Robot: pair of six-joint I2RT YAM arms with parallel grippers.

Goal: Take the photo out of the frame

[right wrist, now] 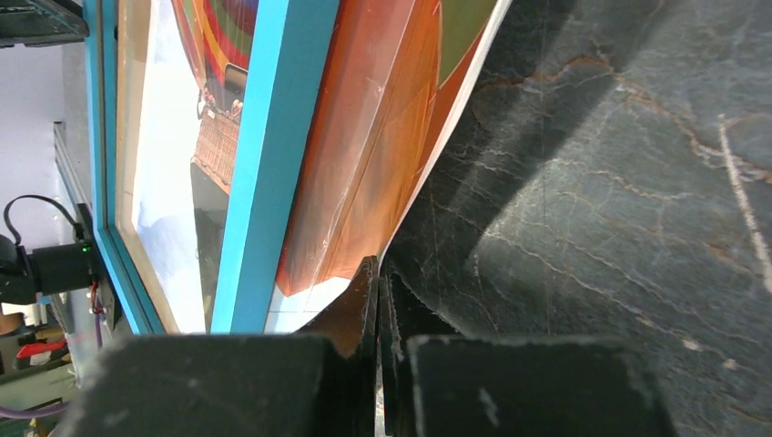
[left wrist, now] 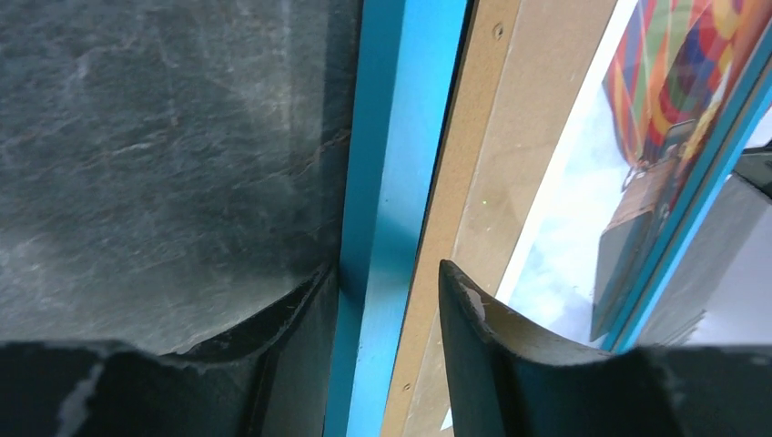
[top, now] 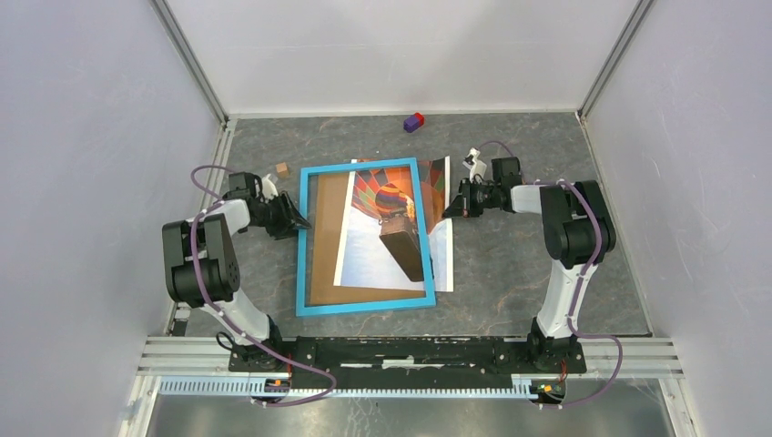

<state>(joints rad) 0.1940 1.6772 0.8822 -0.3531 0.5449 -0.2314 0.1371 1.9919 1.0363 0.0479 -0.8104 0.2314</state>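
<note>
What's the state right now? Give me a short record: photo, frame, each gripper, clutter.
photo: partly out and skewed, its right edge past the frame's right rail
frame: lying on the table, blue side up, brown backing bare on the left
right gripper: shut on the photo's right edge
left gripper: fingers either side of the frame's left rail; clamp unclear
clutter: small wooden cube beyond the frame's far left corner; purple-and-red block at the far edge; neither touches the frame
</note>
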